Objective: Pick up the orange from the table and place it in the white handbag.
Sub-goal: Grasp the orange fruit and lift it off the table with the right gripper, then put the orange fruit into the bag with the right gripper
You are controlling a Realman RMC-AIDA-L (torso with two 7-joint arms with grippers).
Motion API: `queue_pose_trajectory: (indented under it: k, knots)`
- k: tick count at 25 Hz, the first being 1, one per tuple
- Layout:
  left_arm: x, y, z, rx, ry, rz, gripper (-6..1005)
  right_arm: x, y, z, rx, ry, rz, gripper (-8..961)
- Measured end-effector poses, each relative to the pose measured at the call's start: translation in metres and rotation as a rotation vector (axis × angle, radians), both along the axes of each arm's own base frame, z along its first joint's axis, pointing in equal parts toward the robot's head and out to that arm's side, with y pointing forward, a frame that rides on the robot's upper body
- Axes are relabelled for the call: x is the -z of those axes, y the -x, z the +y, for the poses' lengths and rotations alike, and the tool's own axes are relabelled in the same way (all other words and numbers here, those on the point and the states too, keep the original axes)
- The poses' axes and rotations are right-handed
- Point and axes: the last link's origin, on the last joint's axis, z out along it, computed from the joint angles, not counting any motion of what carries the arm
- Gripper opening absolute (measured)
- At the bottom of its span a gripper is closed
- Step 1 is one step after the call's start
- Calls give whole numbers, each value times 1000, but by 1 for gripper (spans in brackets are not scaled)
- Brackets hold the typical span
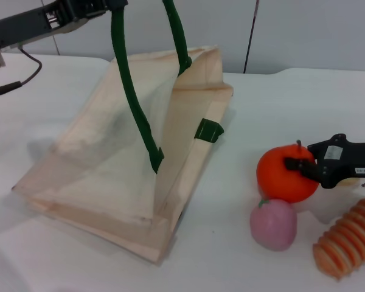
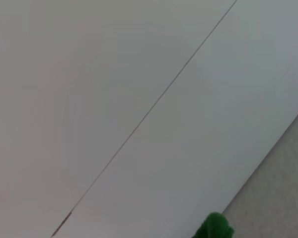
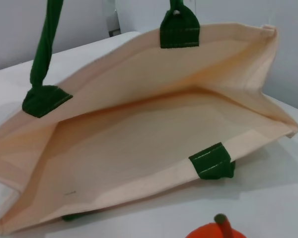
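At three o'clock on the table (image 1: 304, 91), my right gripper (image 1: 299, 165) is closed on the orange (image 1: 283, 175), dark fingertips pressing its side. A pink fruit (image 1: 272, 224) touches the orange at six o'clock; a ribbed orange item (image 1: 347, 240) lies near at four o'clock. At nine o'clock the white handbag (image 1: 128, 164) gapes toward the orange, one green handle (image 1: 131, 91) lifted by my left gripper (image 1: 100, 6), closed on it.
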Motion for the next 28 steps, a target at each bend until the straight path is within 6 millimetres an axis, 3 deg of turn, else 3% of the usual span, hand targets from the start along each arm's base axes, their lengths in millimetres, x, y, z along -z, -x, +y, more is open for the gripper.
queue_pose_trajectory:
  k: [11, 20, 28]
  knots:
    - [0, -2, 1, 7, 4, -3, 198, -4, 15, 2, -62, -5, 66, 82]
    - [-3, -9, 0, 36, 0, -30, 202, 0, 49, 19, -137, -3, 107, 65]
    - [-3, -13, 1, 49, 5, -38, 206, 20, 82, 26, -214, 58, 143, 60]
